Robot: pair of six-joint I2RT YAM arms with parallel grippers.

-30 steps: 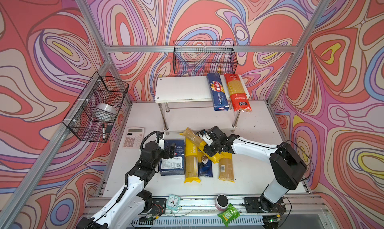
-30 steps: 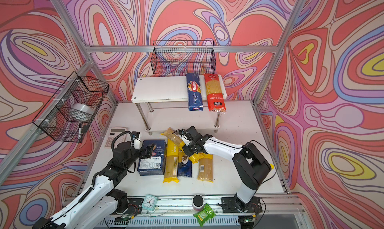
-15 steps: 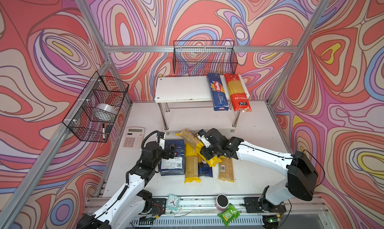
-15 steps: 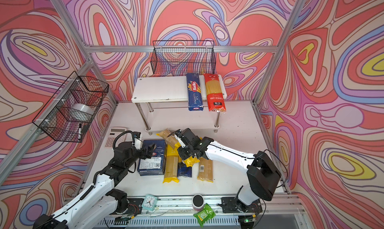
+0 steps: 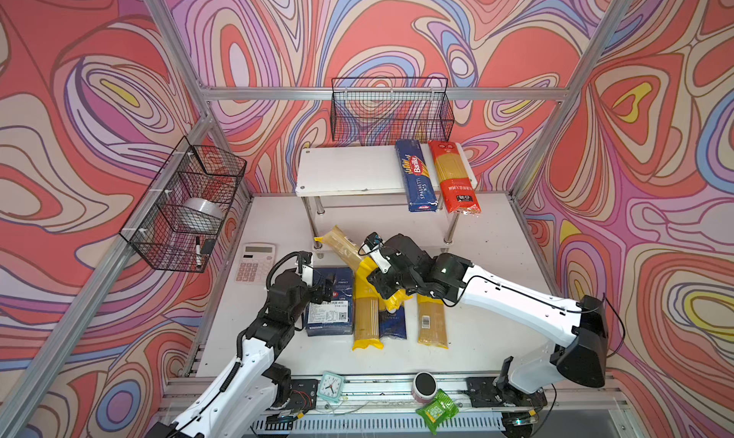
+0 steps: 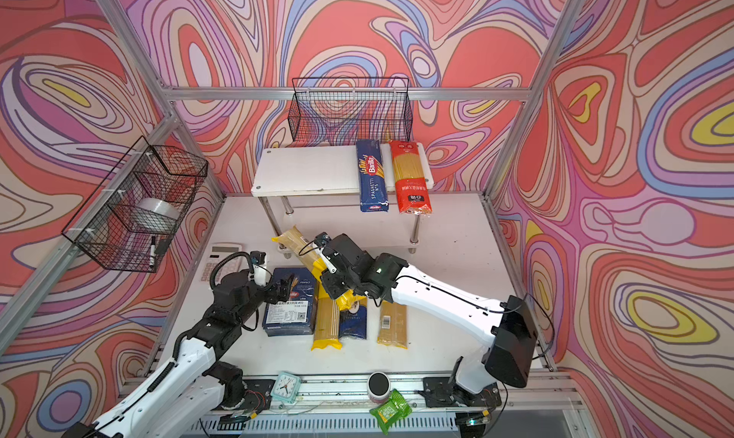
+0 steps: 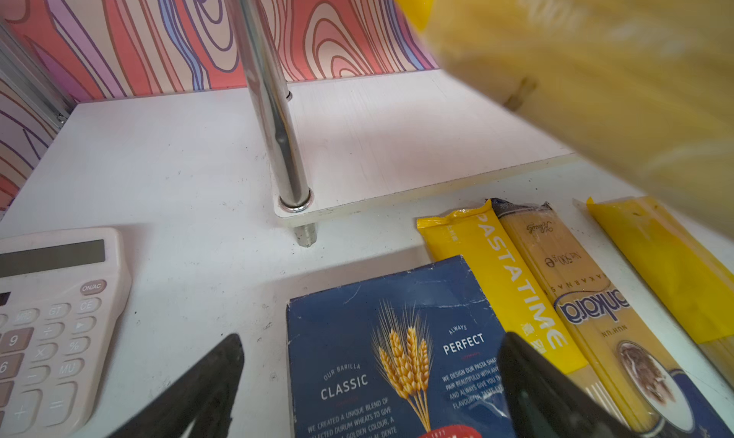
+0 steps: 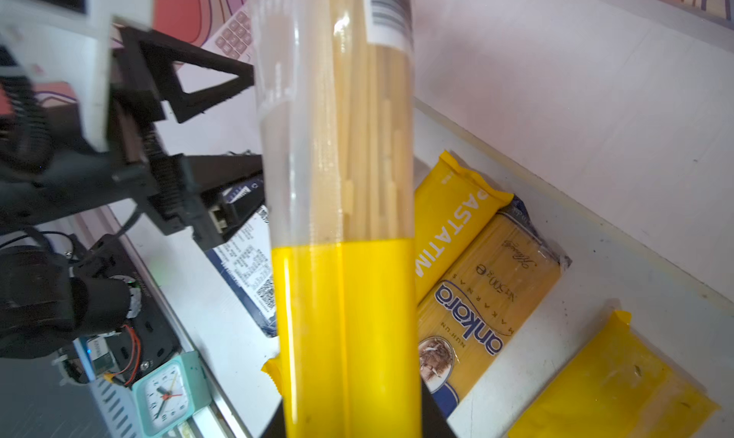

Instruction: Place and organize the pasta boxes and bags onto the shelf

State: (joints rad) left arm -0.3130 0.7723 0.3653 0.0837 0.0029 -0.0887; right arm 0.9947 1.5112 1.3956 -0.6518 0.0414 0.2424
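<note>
**Right gripper** [image 5: 379, 285]: the jaws are pressed onto the yellow band of a yellow-and-clear bag [image 8: 341, 178]. The bag runs through them on a slant, clear end raised ahead of the jaws.

Compared with one second ago, the bag has travelled toward the left arm's side. Its clear end now sits near the shelf's front leg [image 5: 315, 221], and the right arm's elbow has swung outward. The bag hangs clear of the table [image 5: 496, 257], so the pick appears complete and transport is under way.

**Below the jaws:** the PASTA TIME bag [image 5: 367, 317], the dark blue-gold bag [image 8: 484, 297] and a second yellow-and-clear bag [image 5: 432, 321] lie flat.

**Left gripper** [image 7: 373, 338]: the jaws are spread, one finger to either side of the navy carton [image 5: 331, 309]. Contact cannot be confirmed.

**Beyond the jaws:** the shelf [image 5: 349, 170] carries the blue spaghetti box [image 5: 417, 178] and the red-and-clear bag [image 5: 454, 178] side by side at one end of the upper board. The rest is bare. The held bag probably needs levelling before it is set down.
</note>
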